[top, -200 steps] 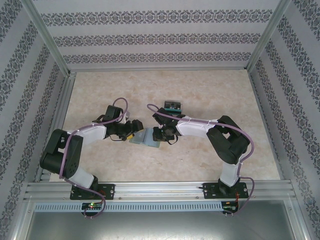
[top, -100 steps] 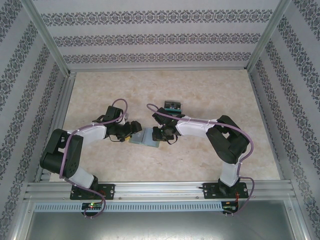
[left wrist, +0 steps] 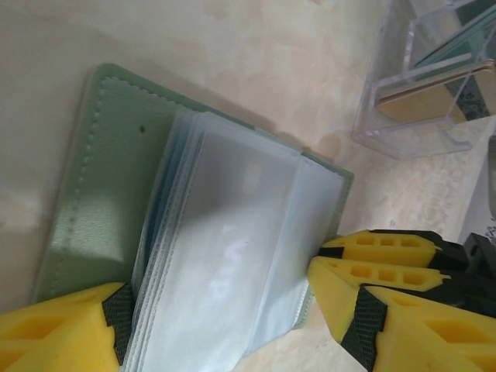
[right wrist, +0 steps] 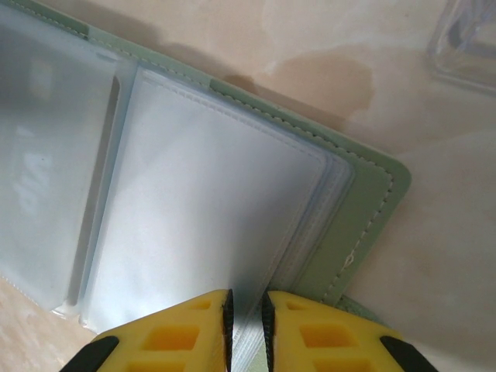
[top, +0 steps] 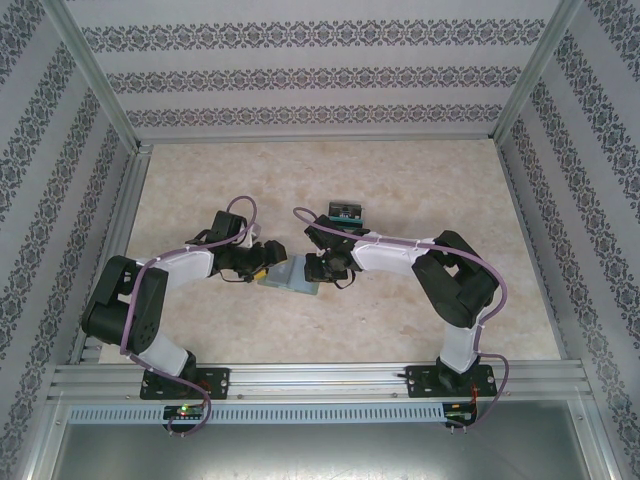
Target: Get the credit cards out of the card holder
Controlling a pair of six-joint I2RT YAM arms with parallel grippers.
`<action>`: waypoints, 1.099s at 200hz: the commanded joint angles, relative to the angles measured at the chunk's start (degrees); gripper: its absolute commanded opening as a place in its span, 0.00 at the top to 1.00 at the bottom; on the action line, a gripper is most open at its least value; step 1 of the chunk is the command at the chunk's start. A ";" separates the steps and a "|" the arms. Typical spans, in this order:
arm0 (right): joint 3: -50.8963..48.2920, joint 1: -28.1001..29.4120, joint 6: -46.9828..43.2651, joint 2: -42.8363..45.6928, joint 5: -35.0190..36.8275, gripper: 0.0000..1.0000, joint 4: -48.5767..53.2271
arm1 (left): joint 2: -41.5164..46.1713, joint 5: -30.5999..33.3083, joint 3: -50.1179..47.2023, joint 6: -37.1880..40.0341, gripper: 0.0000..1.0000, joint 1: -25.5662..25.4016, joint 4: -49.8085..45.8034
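The dull-green card holder (top: 291, 278) lies open on the table between both grippers, its pale clear sleeves (left wrist: 232, 256) fanned up. My left gripper (left wrist: 225, 306) is open and straddles the sleeves, one finger at their left edge and the other out past the holder's right edge (left wrist: 341, 186). My right gripper (right wrist: 246, 319) is shut on the edge of a few clear sleeves (right wrist: 209, 201) of the card holder (right wrist: 364, 225). A pale card shows inside the sleeves. Tan-gold and teal credit cards (left wrist: 438, 81) stand in a clear stand; the cards (top: 345, 211) sit behind the right gripper (top: 322, 268).
The clear acrylic stand (left wrist: 403, 116) sits just beyond the holder, and its corner (right wrist: 469, 39) is close to the right wrist. Patterned walls and metal posts ring the marble-look table (top: 430, 170). Open floor lies to the back and to the right.
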State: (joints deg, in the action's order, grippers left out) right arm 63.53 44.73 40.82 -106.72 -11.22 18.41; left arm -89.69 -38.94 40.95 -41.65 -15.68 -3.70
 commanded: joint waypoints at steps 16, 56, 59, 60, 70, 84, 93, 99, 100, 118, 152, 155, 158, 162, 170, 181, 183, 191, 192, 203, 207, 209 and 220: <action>-0.11 -0.25 1.11 -2.82 -0.64 0.78 0.71 | -0.85 -3.91 -0.26 -0.35 0.23 -1.06 3.09; -0.17 -0.24 1.06 -2.72 -0.56 0.78 0.81 | -0.71 -3.46 -0.04 -0.06 0.21 -1.37 2.33; -0.19 -0.25 1.10 -2.73 -0.56 0.78 0.75 | -0.55 -3.16 0.05 0.07 0.21 -1.37 2.04; -0.18 -0.26 1.10 -2.72 -0.60 0.78 0.79 | -0.56 -3.07 0.07 0.16 0.21 -1.37 1.95; -0.24 -0.26 1.07 -2.65 -0.51 0.78 0.77 | 0.24 -1.00 0.52 0.88 0.20 -1.39 -0.12; -0.27 -0.25 1.05 -2.55 -0.50 0.78 0.75 | 1.90 3.78 1.52 2.18 0.19 -1.40 -4.21; -0.26 -0.22 1.06 -2.52 -0.47 0.78 0.77 | 3.15 6.55 2.08 2.87 0.19 -1.33 -6.39; -0.41 -0.17 1.09 -2.53 -0.47 0.78 0.76 | 3.79 7.90 2.35 3.26 0.19 -1.35 -7.48; -0.37 -0.17 1.10 -2.53 -0.47 0.78 0.80 | 3.94 8.04 2.41 3.29 0.19 -1.27 -7.60; -0.47 -0.17 1.17 -2.58 -0.55 0.77 0.61 | 4.96 10.55 3.16 3.68 0.19 -1.26 -9.16; -0.42 -0.08 1.24 -2.76 -0.64 0.78 0.45 | 2.97 8.39 3.27 2.84 0.19 -1.27 -6.95; -0.42 -0.08 1.27 -2.79 -0.64 0.78 0.44 | 2.62 8.09 3.29 2.73 0.20 -1.22 -6.71; -0.40 -0.08 1.25 -2.82 -0.64 0.78 0.51 | 2.35 7.83 3.30 2.68 0.20 -1.23 -6.45; -0.39 -0.08 1.26 -2.75 -0.64 0.78 0.52 | 1.94 7.54 3.27 2.65 0.20 -1.22 -6.19; -0.37 -0.09 1.20 -2.80 -0.64 0.78 0.51 | 1.18 6.98 3.30 2.57 0.20 -1.28 -5.87; -0.36 -0.08 1.20 -2.79 -0.51 0.78 0.60 | 0.21 6.18 3.18 2.47 0.20 -1.21 -5.25; -0.41 -0.08 1.20 -2.77 -0.54 0.78 0.64 | 0.08 6.03 3.17 2.45 0.20 -1.24 -5.19; -0.33 -0.08 1.18 -2.77 -0.55 0.78 0.59 | -0.47 5.49 3.07 2.31 0.20 -1.28 -4.59; -0.33 -0.08 1.14 -2.78 -0.55 0.78 0.58 | -0.48 5.43 3.08 2.29 0.20 -1.28 -4.53; -0.32 -0.08 1.16 -2.86 -0.55 0.78 0.64 | -0.98 4.99 2.99 2.20 0.20 -1.20 -4.11; -0.30 -0.08 1.18 -2.88 -0.55 0.78 0.63 | -1.14 4.79 3.00 2.19 0.20 -1.24 -3.99; -0.33 -0.08 1.17 -2.95 -0.55 0.78 0.65 | -1.24 4.69 2.97 2.19 0.20 -1.25 -3.87; -0.11 -0.17 1.19 -3.12 -0.60 0.78 0.62 | -1.49 3.95 2.80 1.97 0.20 -1.21 -3.33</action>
State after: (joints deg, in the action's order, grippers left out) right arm 63.59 44.73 40.86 -106.78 -11.27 18.44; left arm -90.17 -32.64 43.42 -39.86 -16.49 -9.26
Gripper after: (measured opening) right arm 0.224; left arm 0.799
